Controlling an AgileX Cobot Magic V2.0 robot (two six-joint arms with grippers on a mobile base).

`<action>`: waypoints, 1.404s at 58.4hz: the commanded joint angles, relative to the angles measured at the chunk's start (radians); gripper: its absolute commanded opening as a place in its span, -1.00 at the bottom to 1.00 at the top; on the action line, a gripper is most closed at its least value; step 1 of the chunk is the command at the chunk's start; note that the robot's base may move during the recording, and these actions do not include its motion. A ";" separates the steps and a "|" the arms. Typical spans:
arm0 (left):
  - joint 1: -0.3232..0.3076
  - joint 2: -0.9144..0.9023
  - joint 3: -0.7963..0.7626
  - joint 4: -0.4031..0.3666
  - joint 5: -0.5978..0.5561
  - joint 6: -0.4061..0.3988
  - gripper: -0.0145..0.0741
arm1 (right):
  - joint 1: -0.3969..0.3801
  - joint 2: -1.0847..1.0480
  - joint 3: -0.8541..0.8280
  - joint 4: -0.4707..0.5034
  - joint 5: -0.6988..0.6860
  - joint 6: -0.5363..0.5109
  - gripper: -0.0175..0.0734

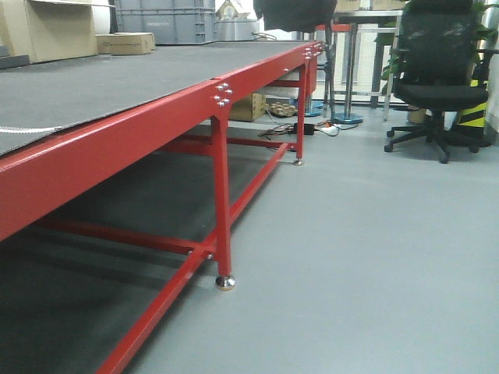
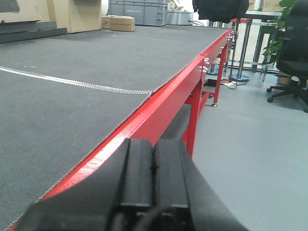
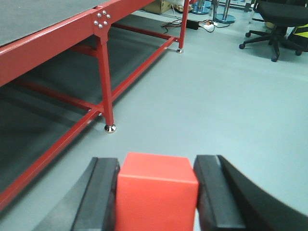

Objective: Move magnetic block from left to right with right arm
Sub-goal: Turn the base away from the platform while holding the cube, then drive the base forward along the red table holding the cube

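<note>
**Right pincer holds the red cube out past the counter's edge**

Right pincer (image 3: 158, 202) is closed on the magnetic block (image 3: 156, 185). Its two black fingers (image 3: 103, 192) press against the cube's left and right faces, spread only as wide as the cube itself. The block is matte red and unmarked, and its top and front faces show. In the right wrist view it hangs over the grey floor (image 3: 216, 106), clear of the counter (image 3: 48, 53). The counter's red frame and one footed leg (image 3: 107, 86) stand ahead and to the left.

Left pincer (image 2: 154, 149) has its fingers pressed together, with only a thin seam between them and nothing gripped. It sits well above the counter's red edge rail (image 2: 159, 108). The dark mat (image 2: 57, 125) stretches away on its left, crossed by a pale toothed strip (image 2: 72, 83).

In the front view, cardboard boxes (image 1: 125, 43) and a grey crate (image 1: 164, 19) stand at the counter's far end. A black office chair (image 1: 440, 70) stands on the floor to the right. Neither pincer shows in the front view.
</note>
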 commanded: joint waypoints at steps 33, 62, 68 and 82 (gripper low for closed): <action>0.000 -0.013 0.008 -0.005 -0.085 -0.006 -0.96 | -0.003 0.008 -0.027 -0.019 -0.083 -0.011 -0.28; 0.000 -0.013 0.008 -0.005 -0.085 -0.006 -0.96 | -0.003 0.008 -0.027 -0.019 -0.083 -0.011 -0.28; 0.000 -0.013 0.008 -0.005 -0.085 -0.006 -0.96 | -0.003 0.008 -0.027 -0.019 -0.083 -0.011 -0.28; 0.000 -0.013 0.008 -0.005 -0.085 -0.006 -0.96 | -0.003 0.008 -0.027 -0.019 -0.083 -0.011 -0.28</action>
